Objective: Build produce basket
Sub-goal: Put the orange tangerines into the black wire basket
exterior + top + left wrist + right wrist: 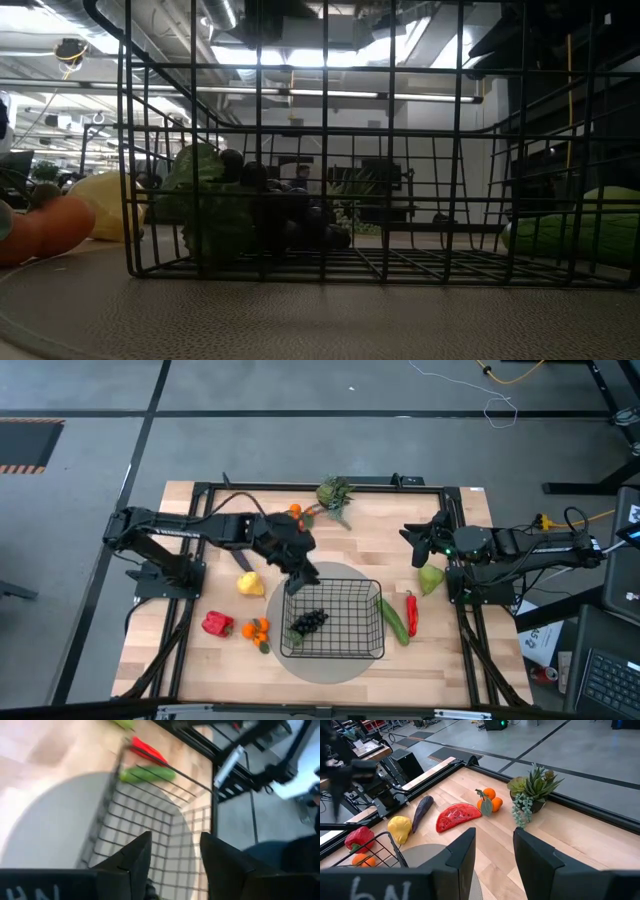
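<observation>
Wooden tabletop (430, 650) fills the high view, with the black wire-mesh basket (368, 615) sitting on a grey round mat (340, 665) near its middle. Dark grapes (309, 622) already lie inside. The left gripper (301, 576) hangs over the basket's far left corner; the right gripper (418, 538) waits well apart at the right side. Just left of the left gripper is the yellow fruit (249, 584), so that arm is the nearer one for it. The red pepper (216, 624) and oranges (258, 628) lie left of the basket; the green cucumber (393, 619) and red chili (411, 612) lie just right of it, long axes running roughly along the basket's side, with the green pear (430, 579) beyond.

Low view: grapes with a green leaf sit behind the mesh.

Left wrist view: empty fingers (132, 860) stand apart above the basket.

Right wrist view: its fingers (462, 852) are apart too, facing the watermelon slice (457, 816), purple eggplant (421, 809) and a small potted plant (532, 790)
</observation>
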Controlling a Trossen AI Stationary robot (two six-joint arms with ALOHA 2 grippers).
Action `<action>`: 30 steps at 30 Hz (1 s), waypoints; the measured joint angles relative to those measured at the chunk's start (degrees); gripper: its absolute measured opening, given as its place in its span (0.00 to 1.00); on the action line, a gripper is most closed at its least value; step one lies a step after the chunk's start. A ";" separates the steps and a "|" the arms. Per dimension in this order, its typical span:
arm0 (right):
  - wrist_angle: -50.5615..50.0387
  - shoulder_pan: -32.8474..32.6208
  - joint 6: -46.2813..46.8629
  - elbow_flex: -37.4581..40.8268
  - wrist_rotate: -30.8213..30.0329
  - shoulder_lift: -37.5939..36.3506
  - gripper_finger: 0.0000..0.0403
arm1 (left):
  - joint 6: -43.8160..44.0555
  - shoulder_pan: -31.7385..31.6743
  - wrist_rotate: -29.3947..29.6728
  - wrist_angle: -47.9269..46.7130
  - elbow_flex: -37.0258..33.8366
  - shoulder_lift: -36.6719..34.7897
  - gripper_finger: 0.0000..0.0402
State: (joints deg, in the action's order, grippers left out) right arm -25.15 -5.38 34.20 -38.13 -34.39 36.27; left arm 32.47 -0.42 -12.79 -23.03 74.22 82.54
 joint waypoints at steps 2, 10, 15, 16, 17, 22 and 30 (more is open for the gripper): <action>0.00 0.01 0.00 0.00 0.00 -0.01 0.33 | -0.93 -2.33 1.36 0.00 0.00 0.00 0.41; 0.00 0.01 0.00 0.00 0.00 0.00 0.33 | -1.20 -11.46 11.97 -0.96 0.00 0.00 0.41; -0.02 -0.01 0.00 0.00 -0.01 0.00 0.33 | -1.22 -15.76 15.39 -3.04 0.11 0.77 0.41; -0.02 -0.01 0.00 0.00 -0.02 -0.02 0.33 | -1.22 -16.61 15.75 -4.09 0.11 1.05 0.41; -0.02 -0.01 0.00 0.00 -0.02 -0.02 0.33 | -1.23 -17.30 16.48 -4.87 0.11 1.44 0.41; -0.02 -0.01 0.00 0.00 -0.28 -0.02 0.33 | -1.22 -20.13 23.59 -9.34 0.09 4.80 0.41; 0.00 0.01 -0.19 0.00 -1.14 -0.02 0.33 | -1.15 -23.57 24.66 -9.08 0.09 9.98 0.41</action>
State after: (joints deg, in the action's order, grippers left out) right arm -25.15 -5.37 34.01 -38.13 -35.53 36.25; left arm 31.32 -23.99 11.87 -32.11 74.30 92.52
